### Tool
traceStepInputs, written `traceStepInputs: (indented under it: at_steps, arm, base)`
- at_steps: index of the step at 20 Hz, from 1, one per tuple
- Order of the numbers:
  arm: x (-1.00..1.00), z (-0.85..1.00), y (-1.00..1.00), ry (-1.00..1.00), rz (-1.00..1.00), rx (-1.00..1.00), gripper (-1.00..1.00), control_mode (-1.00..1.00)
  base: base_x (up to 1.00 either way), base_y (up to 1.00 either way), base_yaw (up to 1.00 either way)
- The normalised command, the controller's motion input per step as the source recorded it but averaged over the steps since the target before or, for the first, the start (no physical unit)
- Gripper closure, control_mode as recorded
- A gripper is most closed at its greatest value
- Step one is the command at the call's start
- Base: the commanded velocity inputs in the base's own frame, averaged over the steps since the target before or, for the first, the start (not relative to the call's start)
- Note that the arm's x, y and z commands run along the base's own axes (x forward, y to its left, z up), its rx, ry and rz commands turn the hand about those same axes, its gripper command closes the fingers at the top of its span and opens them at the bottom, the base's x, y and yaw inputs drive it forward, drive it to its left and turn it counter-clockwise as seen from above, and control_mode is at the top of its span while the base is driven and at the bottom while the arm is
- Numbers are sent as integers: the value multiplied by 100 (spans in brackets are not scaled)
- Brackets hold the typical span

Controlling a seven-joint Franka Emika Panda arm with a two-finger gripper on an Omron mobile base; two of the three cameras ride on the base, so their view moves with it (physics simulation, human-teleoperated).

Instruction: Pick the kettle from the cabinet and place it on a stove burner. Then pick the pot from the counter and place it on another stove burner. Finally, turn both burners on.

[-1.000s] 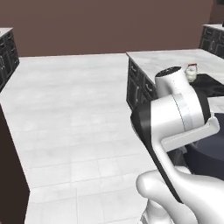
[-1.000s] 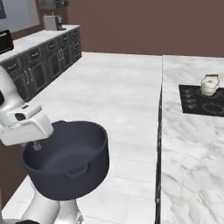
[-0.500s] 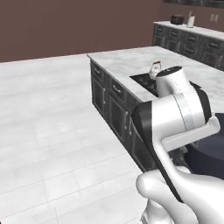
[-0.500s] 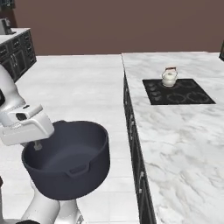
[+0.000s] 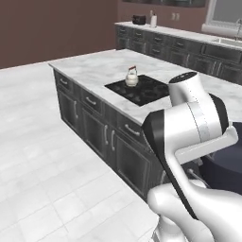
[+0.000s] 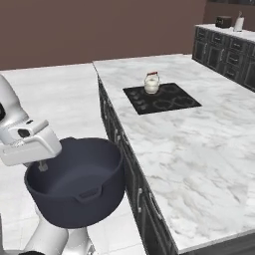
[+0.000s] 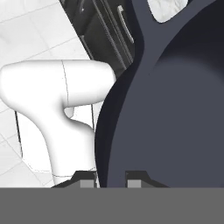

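Cream kettle [image 6: 151,83] upright on black cooktop's [image 6: 172,102] far-left burner; dark lidless pot [image 6: 79,184] held off the counter [image 6: 199,149]

The arm [image 5: 189,127] was glossy white, built of fat rounded links. A dark, near-black band edged one large joint, and a thin grey seam ran around the cylindrical link beside it. The topmost link ended in a flat black cap. In the right base view, the hand [image 6: 30,144] was a boxy white block with a small dark round spot on its side. In the hand view, two small dark finger tips [image 7: 89,180] with pale grey square faces rose at the bottom.
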Motion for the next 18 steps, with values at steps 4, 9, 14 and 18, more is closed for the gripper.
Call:
traceStepInputs:
  at_steps: [4, 9, 14, 18]
  arm:
    - [0, 0, 0, 0, 0, 0, 100, 100]
    - [0, 0, 0, 0, 0, 0, 100, 100]
    - [0, 0, 0, 0, 0, 0, 100, 100]
    - [0, 0, 0, 0, 0, 0, 100, 100]
  base:
    - [28, 47, -39]
    - [30, 50, -38]
    - [35, 51, -38]
    - [38, 49, -38]
